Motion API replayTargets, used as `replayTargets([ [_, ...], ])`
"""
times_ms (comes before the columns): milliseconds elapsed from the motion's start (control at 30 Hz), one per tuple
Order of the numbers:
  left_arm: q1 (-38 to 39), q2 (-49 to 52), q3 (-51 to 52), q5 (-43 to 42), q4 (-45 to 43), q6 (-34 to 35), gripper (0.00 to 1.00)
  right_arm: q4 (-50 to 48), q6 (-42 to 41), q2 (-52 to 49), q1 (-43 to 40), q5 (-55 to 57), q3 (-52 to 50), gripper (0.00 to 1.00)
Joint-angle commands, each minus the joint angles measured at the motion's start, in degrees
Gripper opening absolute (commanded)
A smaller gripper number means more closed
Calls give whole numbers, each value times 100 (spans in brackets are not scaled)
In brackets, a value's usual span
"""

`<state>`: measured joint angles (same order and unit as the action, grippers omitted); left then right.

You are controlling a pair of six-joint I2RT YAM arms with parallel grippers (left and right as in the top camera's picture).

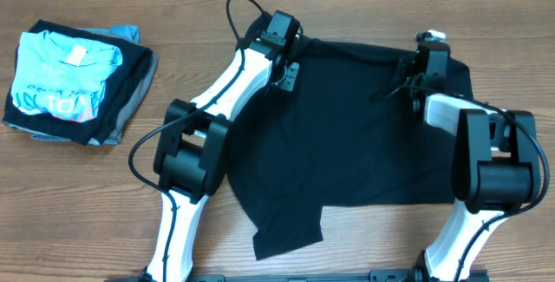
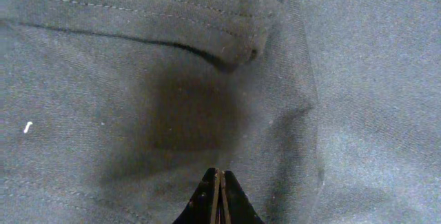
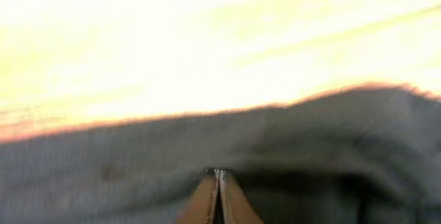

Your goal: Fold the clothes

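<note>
L gripper is sitting nearest, jaws shut but empty just over the black T-shirt near its far-left corner — shirt is lying spread flat across mid table. R gripper is clamping the shirt's far-right edge — pic blurry tho.

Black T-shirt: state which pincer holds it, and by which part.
Only the right pincer looks shut on the black T-shirt. The left pincer is empty just over its far left, the right pincer pinches fabric near its far-right edge, though that view is blurred.
</note>
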<state>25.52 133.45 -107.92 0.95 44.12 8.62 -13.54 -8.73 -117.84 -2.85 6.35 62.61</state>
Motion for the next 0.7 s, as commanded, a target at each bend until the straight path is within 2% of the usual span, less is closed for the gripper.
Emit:
replayTargets([
  [0,-37,0,20,98,87,39,4,-446,22,-114,-219,223,37,4],
  [300,-42,0,20,118,131,37,4,-758,55,-175,-507,219,81,4],
  [333,-42,0,20,118,129,39,4,-551,105,-142,-540,164,197,4],
  [533,-44,0,20,118,118,39,11,2756,483,186,-623,92,2350,4],
  [667,-44,0,20,116,105,39,15,3606,944,186,-811,-96,3049,9],
])
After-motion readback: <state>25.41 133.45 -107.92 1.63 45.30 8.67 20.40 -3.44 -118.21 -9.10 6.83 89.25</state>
